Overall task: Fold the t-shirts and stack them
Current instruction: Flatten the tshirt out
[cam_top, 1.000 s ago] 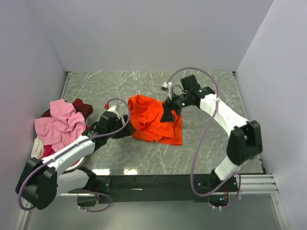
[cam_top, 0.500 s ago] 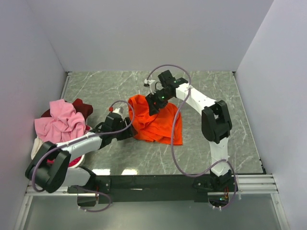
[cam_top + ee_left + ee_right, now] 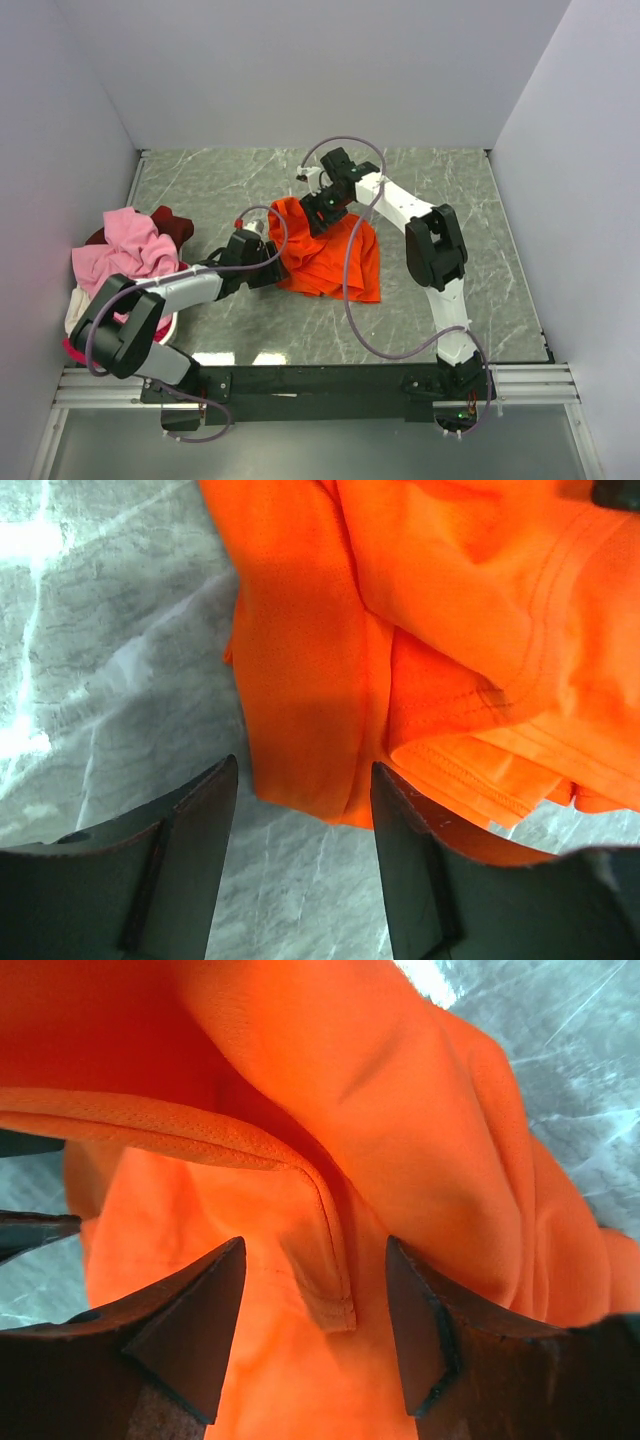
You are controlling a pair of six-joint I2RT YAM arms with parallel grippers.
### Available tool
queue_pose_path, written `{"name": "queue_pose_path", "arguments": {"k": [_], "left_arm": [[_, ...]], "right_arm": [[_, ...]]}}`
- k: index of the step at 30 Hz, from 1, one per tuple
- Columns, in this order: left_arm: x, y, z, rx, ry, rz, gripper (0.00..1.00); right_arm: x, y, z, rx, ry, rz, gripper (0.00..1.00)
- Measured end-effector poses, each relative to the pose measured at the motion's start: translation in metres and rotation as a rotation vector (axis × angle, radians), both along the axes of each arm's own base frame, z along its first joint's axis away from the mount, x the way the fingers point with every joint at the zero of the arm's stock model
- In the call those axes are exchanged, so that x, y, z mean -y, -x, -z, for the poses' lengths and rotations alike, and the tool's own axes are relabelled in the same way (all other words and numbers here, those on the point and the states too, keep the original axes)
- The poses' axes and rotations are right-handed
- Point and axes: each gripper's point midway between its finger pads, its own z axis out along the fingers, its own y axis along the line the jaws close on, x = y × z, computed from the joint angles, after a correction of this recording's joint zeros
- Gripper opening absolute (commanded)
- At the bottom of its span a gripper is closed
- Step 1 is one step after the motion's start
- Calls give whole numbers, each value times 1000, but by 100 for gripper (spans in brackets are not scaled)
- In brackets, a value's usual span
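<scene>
Orange t-shirt [image 3: 335, 262]: one, crumpled and unfolded, lying at the middle of the grey marbled desk [image 3: 200, 180].

Other t-shirts: heaped at the desk's left edge, apart from the orange one. The light pink t-shirt [image 3: 125, 255] is on top, the dark red t-shirt [image 3: 170, 222] behind it, and the cream-white t-shirt [image 3: 75, 310] shows at the bottom.

Left arm [image 3: 185, 288]: reaches from beside the heap to the orange shirt's left edge. The left jaws are apart, low over the desk, with the shirt's stitched hem between them and nothing gripped.

Right arm [image 3: 420, 215]: bends over the orange shirt's far edge. The right jaws are apart, set over a folded seam and not clamped.
</scene>
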Motion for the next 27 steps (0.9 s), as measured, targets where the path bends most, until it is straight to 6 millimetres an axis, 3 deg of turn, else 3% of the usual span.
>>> {"name": "queue_pose_path", "arguments": {"k": [6,8,13,15,20,23,27], "left_arm": [[2,-5,2,-5,-9,5,56],[3,-6,3,-5,-11,7,48],[3,-8,7,-8,-25,12,26],[3,-9,6,-6,-28,10,21],[3,-16,0,13,-32,4,7],[2,-23,-7,32,-26,-3,1],[-6,-35,-21,68,-21,-24,0]], "right_arm": [[0,0,12,-21,15,5,57],[-1,1,11,-20,14,4,54],[-1,1,11,-21,14,2,27],[-1,1,9,-22,15,4,15],[-1,-4,-1,-2,19,4,0],[1,-9,-8,22,28,7,0],[11,-17,-23,61,57,14,0]]}}
